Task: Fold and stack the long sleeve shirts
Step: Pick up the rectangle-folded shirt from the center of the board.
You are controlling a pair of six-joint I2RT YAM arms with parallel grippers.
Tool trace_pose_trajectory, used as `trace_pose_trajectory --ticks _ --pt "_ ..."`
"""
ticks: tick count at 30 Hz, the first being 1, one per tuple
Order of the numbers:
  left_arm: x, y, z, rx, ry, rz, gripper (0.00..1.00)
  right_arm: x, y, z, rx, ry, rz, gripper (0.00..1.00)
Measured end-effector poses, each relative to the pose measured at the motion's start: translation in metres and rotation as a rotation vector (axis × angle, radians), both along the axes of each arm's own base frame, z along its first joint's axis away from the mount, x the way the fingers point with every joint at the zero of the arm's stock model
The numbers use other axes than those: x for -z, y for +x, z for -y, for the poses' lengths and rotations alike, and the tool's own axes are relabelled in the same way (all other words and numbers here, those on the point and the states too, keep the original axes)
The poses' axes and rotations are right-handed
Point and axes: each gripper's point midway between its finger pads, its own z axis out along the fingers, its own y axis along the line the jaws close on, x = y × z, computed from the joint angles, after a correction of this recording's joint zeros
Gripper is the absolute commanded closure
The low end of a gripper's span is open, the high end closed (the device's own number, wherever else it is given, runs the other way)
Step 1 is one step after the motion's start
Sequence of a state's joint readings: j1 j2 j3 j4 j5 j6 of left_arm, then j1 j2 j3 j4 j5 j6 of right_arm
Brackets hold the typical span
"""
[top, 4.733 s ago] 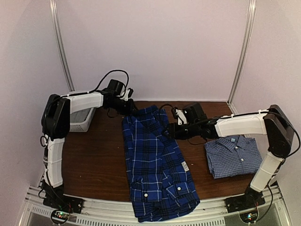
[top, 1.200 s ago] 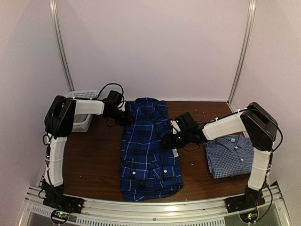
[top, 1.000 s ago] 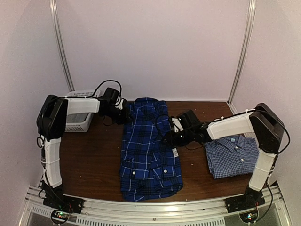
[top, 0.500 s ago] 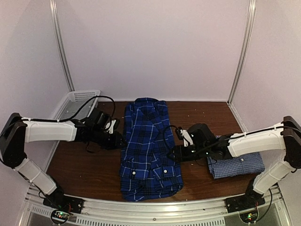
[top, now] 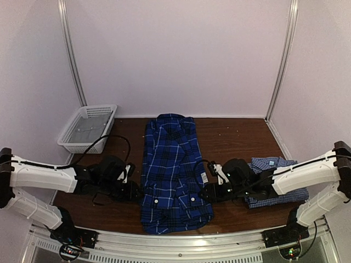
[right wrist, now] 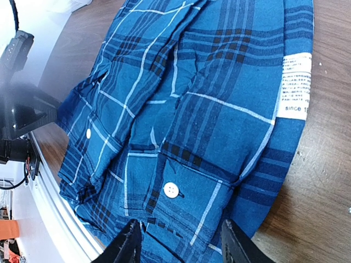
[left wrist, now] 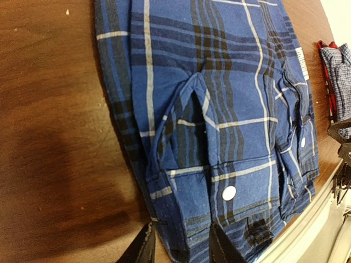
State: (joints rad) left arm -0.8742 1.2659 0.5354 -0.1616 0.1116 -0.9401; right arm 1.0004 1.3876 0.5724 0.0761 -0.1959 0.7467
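While the left gripper [left wrist: 180,235] and right gripper [right wrist: 181,227] gape, the plaid shirt [top: 173,167] lies folded.

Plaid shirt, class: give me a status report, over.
Left gripper, right gripper open, either side of plaid shirt, near end. Shirt flat, sleeves folded in. Checked shirt folded, partly under right arm.
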Motion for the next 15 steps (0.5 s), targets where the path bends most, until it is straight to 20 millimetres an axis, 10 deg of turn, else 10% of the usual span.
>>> trace_pose_trajectory --ticks 15 --pt "0.019 -0.012 0.013 0.023 0.062 -0.028 0.88 0.028 -0.009 -0.002 -0.005 -0.064 -0.041 0.56"
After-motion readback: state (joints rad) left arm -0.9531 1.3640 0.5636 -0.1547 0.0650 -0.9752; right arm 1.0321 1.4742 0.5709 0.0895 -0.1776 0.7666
